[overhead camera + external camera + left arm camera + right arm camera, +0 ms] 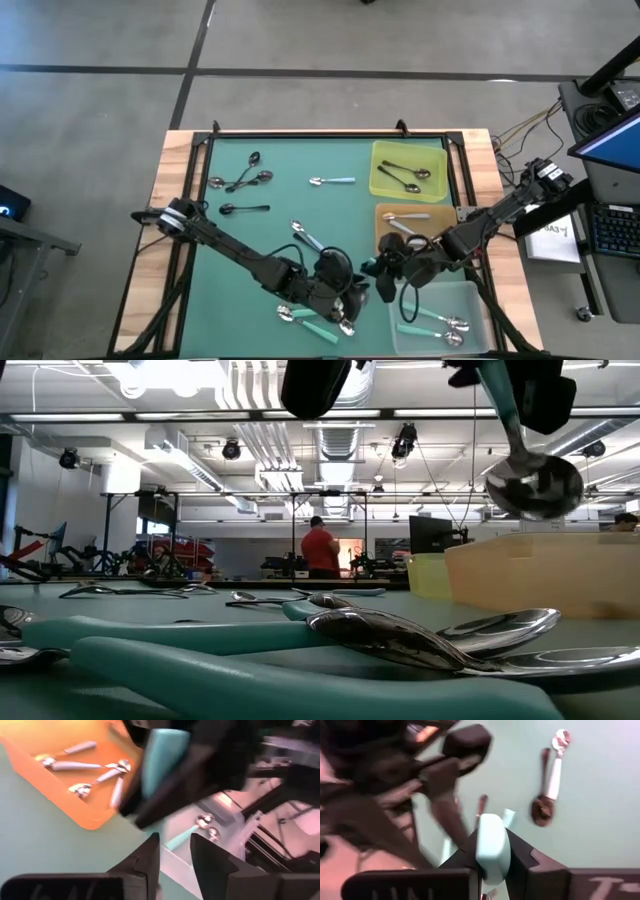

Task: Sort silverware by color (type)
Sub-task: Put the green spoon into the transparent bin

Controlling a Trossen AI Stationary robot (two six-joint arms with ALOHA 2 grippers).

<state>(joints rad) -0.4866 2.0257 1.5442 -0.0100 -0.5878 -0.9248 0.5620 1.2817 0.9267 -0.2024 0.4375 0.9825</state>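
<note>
From above, a green mat (300,160) framed by a wooden table is seen, with three flat trays along its right side. In the yellow plastic tray (440,185) two dark-handled spoons lie. In the orange tray (383,215) at least one pale blue-handled spoon is seen. In the clear tray (470,300) two or three teal-handled spoons rest. Sorting is judged partly done: four dark-handled spoons (243,178) lie loose at the mat's far left, a pale blue-handled one (332,181) near the middle, another (306,237) just beyond the left gripper (335,285), and several teal ones (318,325) at the near edge. The right gripper (388,272) is held just beside the left one, near the clear tray.

From table height, a teal-handled spoon (530,475) is seen hanging bowl-down above the mat, its handle rising into a dark gripper at the frame's top. Teal spoons (200,635) lie in the foreground.

From the left wrist, the left gripper's fingers (147,862) are seen parted with nothing between them; the teal handle (162,762) is seen close ahead in the other arm's grasp, the orange tray (75,810) beyond.

From the right wrist, the right fingers are seen closed on the teal handle (492,847). The carried spoon is judged bound for the clear tray.
</note>
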